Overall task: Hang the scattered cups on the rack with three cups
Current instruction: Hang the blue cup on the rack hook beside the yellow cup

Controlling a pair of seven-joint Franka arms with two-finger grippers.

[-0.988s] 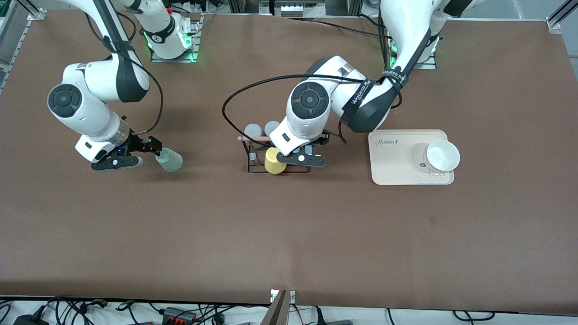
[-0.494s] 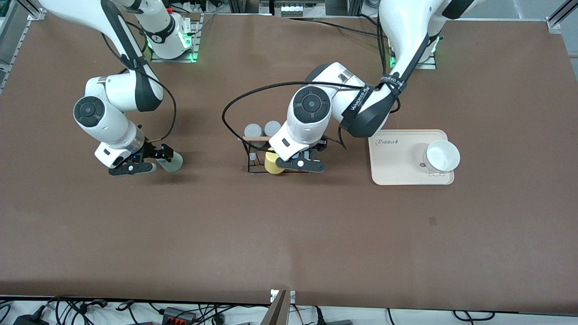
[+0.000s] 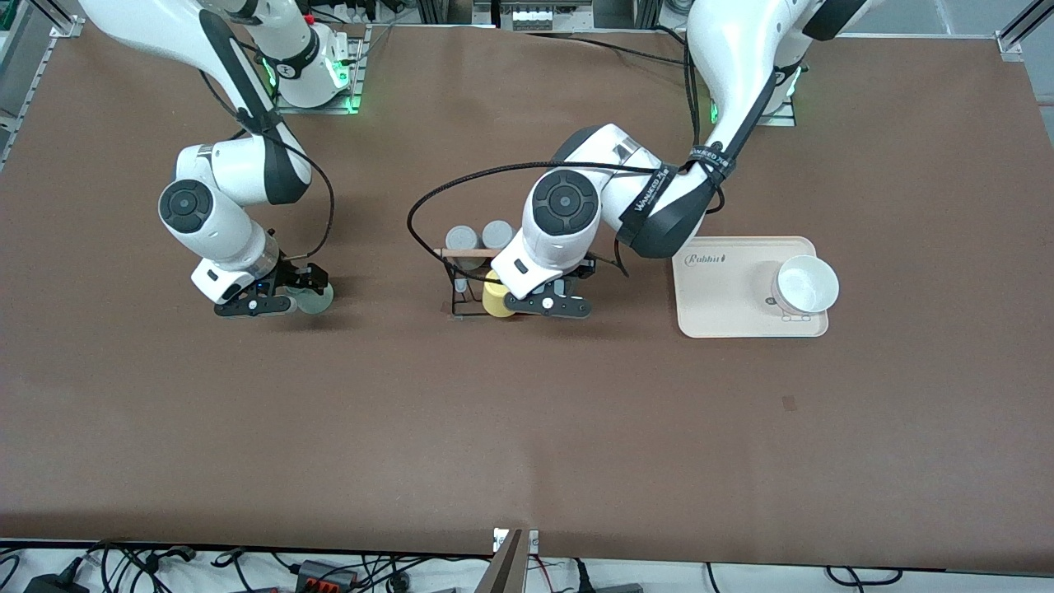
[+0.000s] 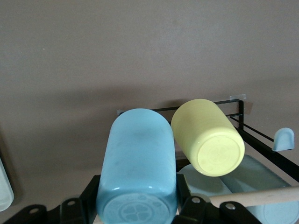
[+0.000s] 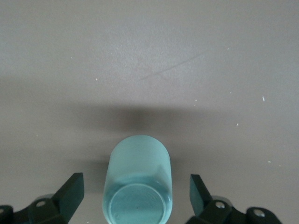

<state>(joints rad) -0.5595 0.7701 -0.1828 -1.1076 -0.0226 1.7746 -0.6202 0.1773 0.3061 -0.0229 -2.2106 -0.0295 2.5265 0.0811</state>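
Right gripper (image 3: 306, 290) sits low at about 9 o'clock on the brown table (image 3: 527, 428), fingers (image 5: 70, 192) spread wide either side of the pale mint green tapered cup (image 3: 317, 298), which stands upside down between them, not touching either finger. At table centre stands the small black wire-frame rack (image 3: 461, 284) with light wooden rod (image 3: 461, 252), two grey cups (image 3: 478, 237) at its 12 o'clock side and a yellow cup (image 3: 494, 298) at its 6 o'clock side. Left gripper (image 3: 550, 295) hovers over the rack just beside the yellow cup, fingers pinching the light blue tapered cup (image 4: 138, 168); at 3 o'clock a cream rectangular tray (image 3: 716, 296) carries a white bowl (image 3: 807, 284).
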